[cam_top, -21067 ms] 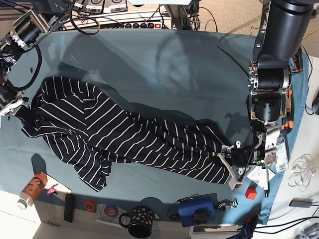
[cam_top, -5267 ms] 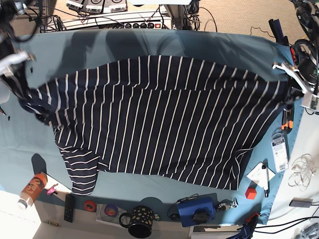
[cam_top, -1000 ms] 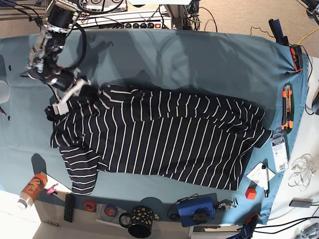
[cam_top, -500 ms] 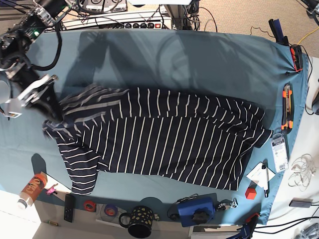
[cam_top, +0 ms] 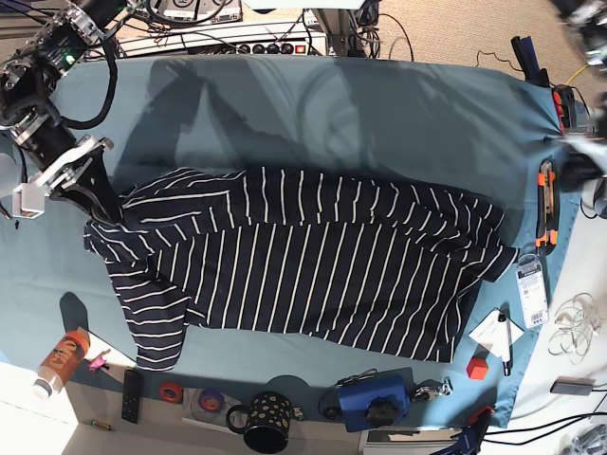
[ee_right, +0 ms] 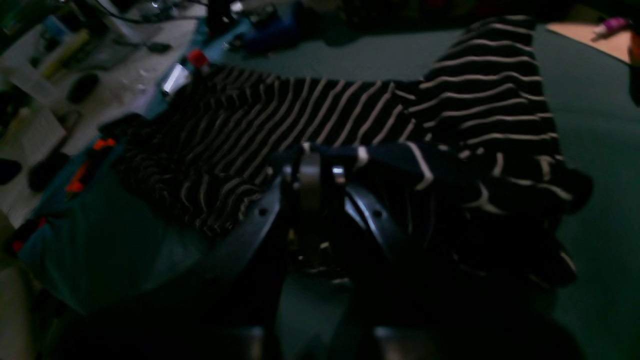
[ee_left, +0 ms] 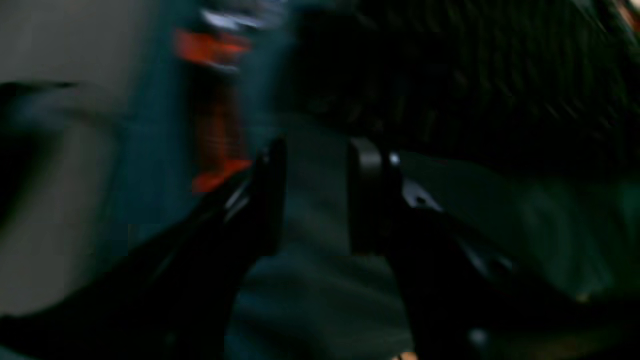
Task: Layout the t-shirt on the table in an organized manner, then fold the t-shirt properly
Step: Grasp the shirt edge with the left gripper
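- The table (cam_top: 313, 104) is a wide surface under teal-blue cloth, with cables and boxes along its far edge and beige carpet beyond.
- The t-shirt (cam_top: 313, 265), dark with thin white stripes, lies spread across the middle of the table, its long side running left to right in the base view; its upper edge is folded over in a band, and one sleeve sticks out toward the near edge at lower left.
- The right gripper (cam_top: 59, 175) is at the shirt's upper-left corner in the base view. In the right wrist view its jaws are clenched on a fold of the t-shirt (ee_right: 400, 160), which is lifted off the cloth there.
- The left gripper (ee_left: 315, 200) appears only as a blur at the right edge of the base view; its own camera shows the jaws standing apart with nothing between them, above bare table cloth.
- An orange-handled cutter (cam_top: 544, 204) lies near the table's right edge.
- Along the near edge: a dark spotted mug (cam_top: 266, 422), a blue box (cam_top: 375, 401) and a small red block (cam_top: 477, 366).
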Action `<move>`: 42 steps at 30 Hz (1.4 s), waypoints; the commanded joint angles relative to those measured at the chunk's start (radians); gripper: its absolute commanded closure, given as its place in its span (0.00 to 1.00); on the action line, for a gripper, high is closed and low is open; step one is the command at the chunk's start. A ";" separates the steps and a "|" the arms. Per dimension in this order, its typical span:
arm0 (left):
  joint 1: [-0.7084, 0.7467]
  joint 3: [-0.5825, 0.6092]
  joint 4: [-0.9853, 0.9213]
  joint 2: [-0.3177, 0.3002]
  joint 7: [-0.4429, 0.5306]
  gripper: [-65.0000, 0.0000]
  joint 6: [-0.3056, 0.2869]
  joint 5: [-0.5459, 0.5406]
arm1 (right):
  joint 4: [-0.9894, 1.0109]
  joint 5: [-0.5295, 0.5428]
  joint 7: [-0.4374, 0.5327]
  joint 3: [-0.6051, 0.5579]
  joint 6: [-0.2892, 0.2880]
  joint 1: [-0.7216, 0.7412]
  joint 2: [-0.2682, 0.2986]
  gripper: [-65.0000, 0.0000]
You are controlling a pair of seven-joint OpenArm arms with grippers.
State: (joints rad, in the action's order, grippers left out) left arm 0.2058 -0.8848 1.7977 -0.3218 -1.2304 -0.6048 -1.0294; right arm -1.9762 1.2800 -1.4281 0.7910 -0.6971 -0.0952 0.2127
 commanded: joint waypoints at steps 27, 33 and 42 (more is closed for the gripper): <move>-0.353 0.211 -0.531 0.025 0.276 0.60 0.001 0.407 | -0.013 -0.070 0.032 0.005 -0.001 0.009 0.018 1.00; -0.356 0.235 -0.576 0.025 0.148 0.67 -0.028 0.320 | -0.013 -0.070 0.032 0.005 -0.001 0.009 0.018 1.00; -0.355 0.214 -0.562 0.023 -0.065 1.00 0.035 0.087 | -0.013 -0.069 0.032 0.005 -0.001 0.009 0.018 1.00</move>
State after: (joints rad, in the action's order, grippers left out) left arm -0.1360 -0.6659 1.2156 -0.2821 -1.3033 -0.5644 -0.9161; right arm -1.9759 1.1889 -1.4281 0.7910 -0.6971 -0.0948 0.2134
